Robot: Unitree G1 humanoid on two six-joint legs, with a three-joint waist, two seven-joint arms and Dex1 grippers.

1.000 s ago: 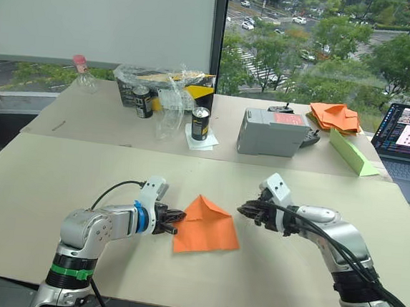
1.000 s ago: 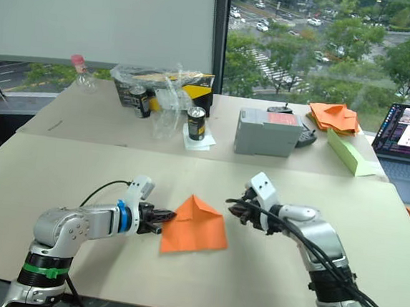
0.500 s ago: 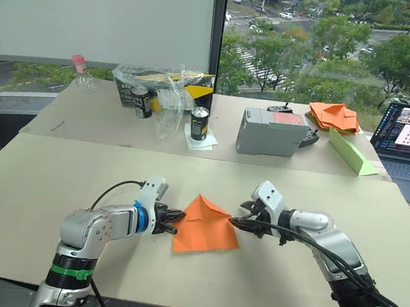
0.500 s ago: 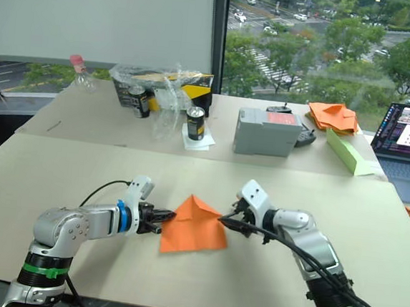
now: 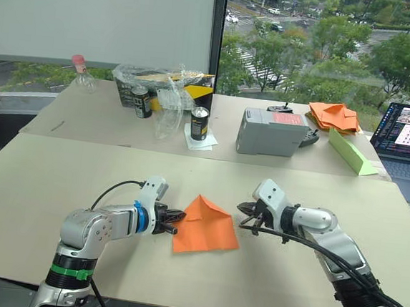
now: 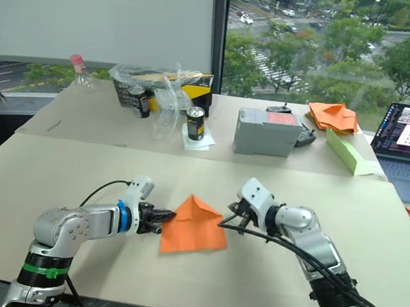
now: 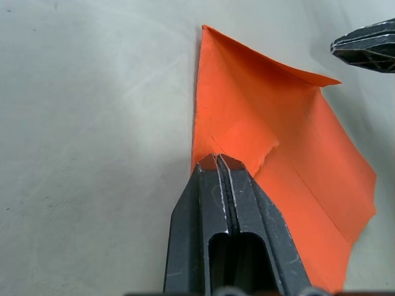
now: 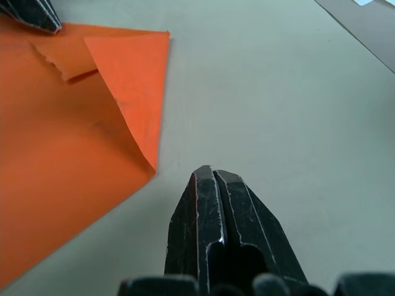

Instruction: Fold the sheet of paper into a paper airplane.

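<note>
We found the sheet of paper (image 5: 205,226) lying on the near worktop (image 5: 37,182), between our two arms, already folded into a pointed shape with its nose aimed away from us and its square end toward us. One folded flap stood a little proud of the surface on the far-right side.

Our left gripper (image 5: 173,221) sat at the sheet's left edge with its fingers pressed together; in the left wrist view their tips (image 7: 216,163) met the paper right at a small torn notch, though we could not tell whether they pinched the edge or merely pressed it down. Our right gripper (image 5: 246,213) was also closed, empty, and just beside the sheet's right corner, apart from the paper, with bare worktop showing between tips and edge in the right wrist view.

So the sheet lay directly left of the right gripper, its long axis running near to far across both grippers' line. We judged the left arm to be the anchor and the right the one free to work the raised flap.

Farther off, on the rear worktop, stood two drink cans (image 5: 200,123), a grey box (image 5: 268,132), a heap of orange paper pieces (image 5: 334,116), a light-green paper wedge (image 5: 351,153) and a laptop (image 5: 409,146).
</note>
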